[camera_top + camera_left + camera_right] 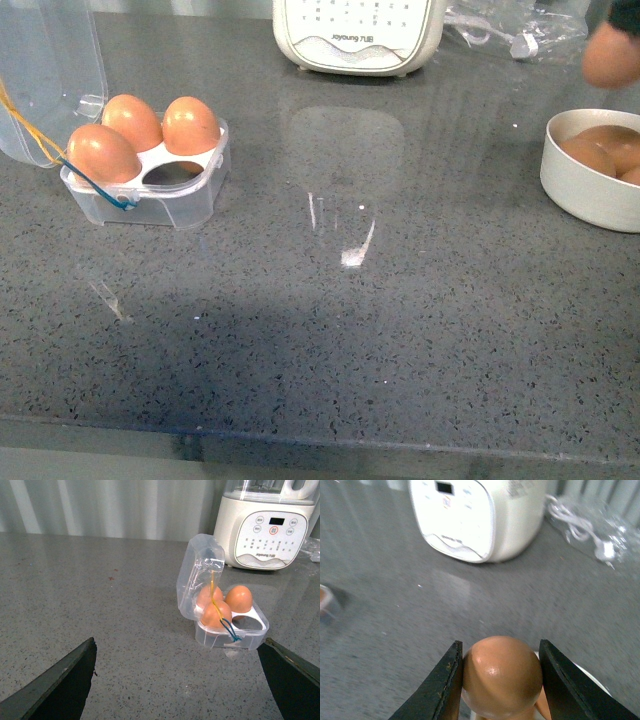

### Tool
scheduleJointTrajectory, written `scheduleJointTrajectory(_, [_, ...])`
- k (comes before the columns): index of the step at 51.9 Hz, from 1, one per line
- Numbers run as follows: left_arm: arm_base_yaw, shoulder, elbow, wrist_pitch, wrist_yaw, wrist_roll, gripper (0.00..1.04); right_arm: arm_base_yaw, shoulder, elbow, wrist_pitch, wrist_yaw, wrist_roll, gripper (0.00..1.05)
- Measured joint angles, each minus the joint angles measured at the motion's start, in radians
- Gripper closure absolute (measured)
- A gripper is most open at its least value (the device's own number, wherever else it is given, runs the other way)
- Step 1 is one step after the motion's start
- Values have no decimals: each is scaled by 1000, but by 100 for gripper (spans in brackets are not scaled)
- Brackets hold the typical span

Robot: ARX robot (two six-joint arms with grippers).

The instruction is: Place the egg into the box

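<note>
Over on the far right of the grey counter (330,330), the egg (501,677) is pinched snugly between the two black fingers (445,685) of the right gripper (500,647), and it's held up over the white bowl (590,200), where more brown eggs are piled. Well apart from that, on the left side, the box (190,205) is parked with its clear lid (50,70) flipped open. Three cells are filled and one front cell (170,172) is left bare. The left gripper (178,642) is spread wide, nothing held, with the box seen just beyond it. A white Joyoung appliance (360,35) is stood at the back.
</note>
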Motion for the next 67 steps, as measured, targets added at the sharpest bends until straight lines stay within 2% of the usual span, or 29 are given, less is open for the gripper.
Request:
scheduleJointTrajectory(14, [0,0,0,0,0,0,7,277,135,168,6,-46,31,66])
scheduleJointTrajectory(23, [0,0,0,0,0,0,7,370,285,294,-50,-40,-11,66])
scheduleJointTrajectory(33, [0,0,0,0,0,0,7,394,375,409,-101,-99,-14,66])
scheduleJointTrajectory(49, [0,0,0,0,0,0,7,437,426,476,-153,-203,-48,66])
scheduleJointTrajectory(67, [0,0,0,0,0,0,7,483,480,537,-226,-203,-96,66])
